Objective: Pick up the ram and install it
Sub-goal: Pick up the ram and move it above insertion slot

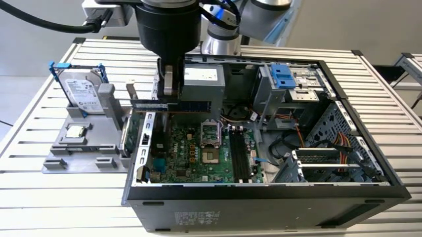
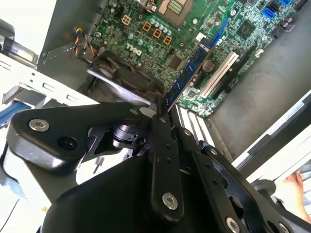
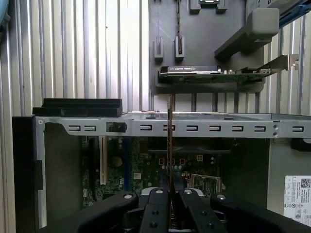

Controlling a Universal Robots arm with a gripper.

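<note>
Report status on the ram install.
Claw shut on the ram, held over the open case. Ram not seated; memory slots on the motherboard bare. No obstruction visible over them.

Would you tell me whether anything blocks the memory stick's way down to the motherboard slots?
Nothing visible does: the hand holds the memory stick above the open case, and the slots lie uncovered.
</note>
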